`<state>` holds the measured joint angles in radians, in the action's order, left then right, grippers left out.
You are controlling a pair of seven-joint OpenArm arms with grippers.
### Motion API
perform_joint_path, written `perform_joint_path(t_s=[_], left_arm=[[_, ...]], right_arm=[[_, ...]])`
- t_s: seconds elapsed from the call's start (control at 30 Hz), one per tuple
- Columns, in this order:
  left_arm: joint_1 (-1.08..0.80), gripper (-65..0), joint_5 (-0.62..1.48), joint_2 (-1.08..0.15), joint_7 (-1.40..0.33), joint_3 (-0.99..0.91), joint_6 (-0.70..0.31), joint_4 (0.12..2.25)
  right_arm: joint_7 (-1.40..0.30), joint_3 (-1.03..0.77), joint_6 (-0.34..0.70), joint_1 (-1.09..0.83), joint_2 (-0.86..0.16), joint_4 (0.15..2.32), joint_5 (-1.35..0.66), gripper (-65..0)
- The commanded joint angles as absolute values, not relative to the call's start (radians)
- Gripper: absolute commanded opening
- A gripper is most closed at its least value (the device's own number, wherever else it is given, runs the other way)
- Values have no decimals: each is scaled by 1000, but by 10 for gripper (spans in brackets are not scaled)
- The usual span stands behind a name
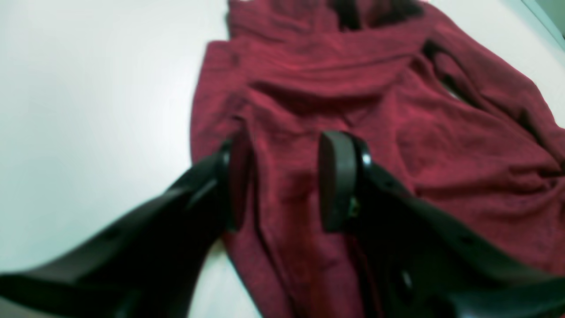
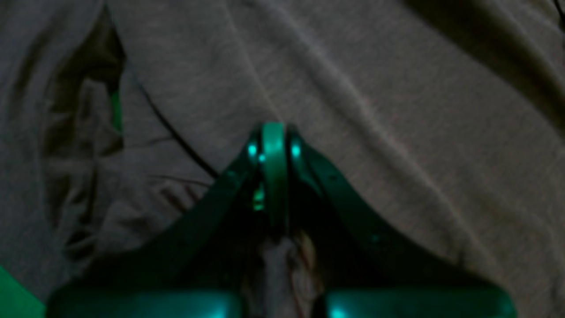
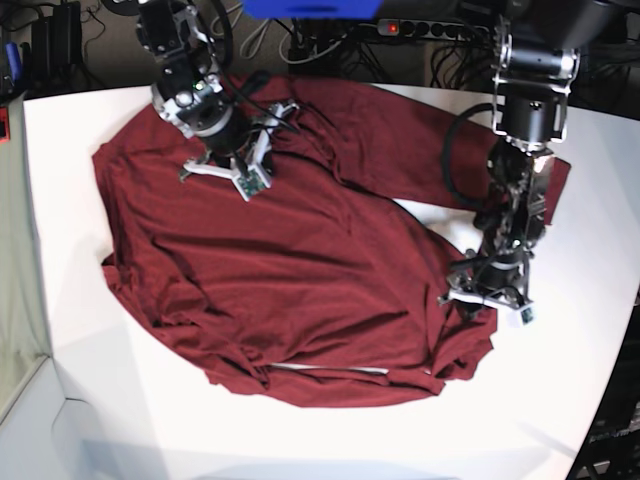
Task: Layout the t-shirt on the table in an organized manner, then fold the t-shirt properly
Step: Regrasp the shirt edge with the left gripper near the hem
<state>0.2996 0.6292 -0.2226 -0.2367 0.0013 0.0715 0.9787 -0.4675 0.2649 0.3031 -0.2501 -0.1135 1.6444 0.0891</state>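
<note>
The maroon t-shirt [image 3: 300, 270] lies spread and wrinkled across the white table [image 3: 100, 400], with one sleeve reaching toward the far right. My right gripper [image 3: 245, 180] is held above the cloth near the shirt's top. In the dim right wrist view its fingertips [image 2: 273, 132] are pressed together over the t-shirt [image 2: 375, 88], with a bunch of fabric caught between the finger roots. My left gripper [image 3: 485, 295] sits at the shirt's right edge. In the left wrist view its jaws [image 1: 282, 181] stand apart over the t-shirt [image 1: 309, 88], a ridge of cloth lying between the pads.
Bare table [image 1: 88, 88] shows left of the cloth in the left wrist view. A power strip [image 3: 400, 28] and cables lie beyond the table's far edge. The table's right edge runs close to my left arm [image 3: 530, 110].
</note>
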Motion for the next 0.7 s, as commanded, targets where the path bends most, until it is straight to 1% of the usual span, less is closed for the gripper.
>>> perform_joint_path(t_s=[0.0, 0.27, 0.5, 0.53, 0.6, 0.67], left_arm=[[328, -403, 628, -219, -217, -1, 67, 977], [329, -403, 628, -216, -214, -1, 67, 931], [329, -416, 628, -216, -214, -1, 67, 929], [329, -437, 628, -216, -214, 1, 67, 929], [328, -524, 628, -216, -214, -1, 65, 929], [328, -628, 628, -216, -214, -4, 65, 929]], right_arm=[[-446, 263, 306, -245, -113, 1662, 81, -650], [-446, 263, 306, -245, -114, 1662, 82, -650], [-444, 263, 306, -245, -114, 1662, 82, -650], [-444, 263, 306, -245, -114, 1662, 82, -650], [-444, 263, 306, -245, -125, 1662, 82, -650], [-443, 263, 306, -243, -127, 1662, 82, -650]])
